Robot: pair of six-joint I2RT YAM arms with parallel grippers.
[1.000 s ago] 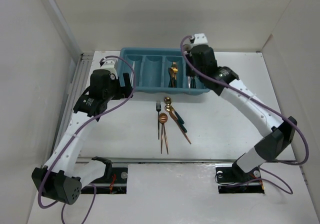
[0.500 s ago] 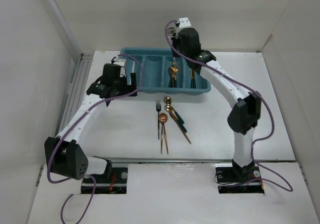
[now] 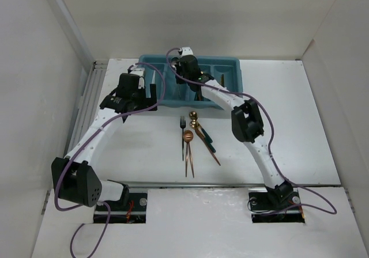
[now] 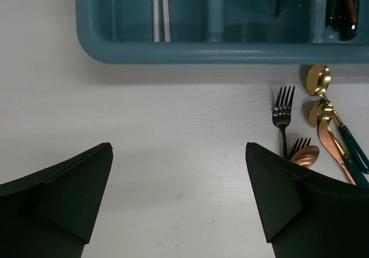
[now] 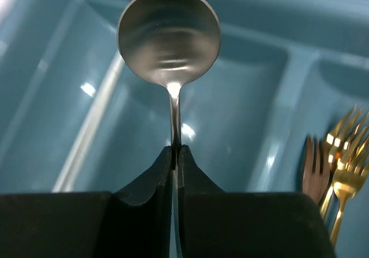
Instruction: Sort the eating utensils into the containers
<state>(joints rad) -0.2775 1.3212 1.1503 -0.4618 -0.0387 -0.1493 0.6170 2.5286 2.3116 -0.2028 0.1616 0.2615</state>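
Moved: right end effector [image 5: 174,154] swung left along tray [image 4: 202,52] at surface's far edge.
Grip: clamped on spoon [image 5: 169,36].
Left end effector [image 4: 179,148]: fingers apart.
Advice: lower, align spoon lengthwise, then release.

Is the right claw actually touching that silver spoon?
Touching. Right wrist view: the right gripper pinches the spoon by its thin stem, no gap either side.

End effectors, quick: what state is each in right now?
Left end effector: open, holding nothing.
Right end effector: closed on the spoon, gripping its handle.
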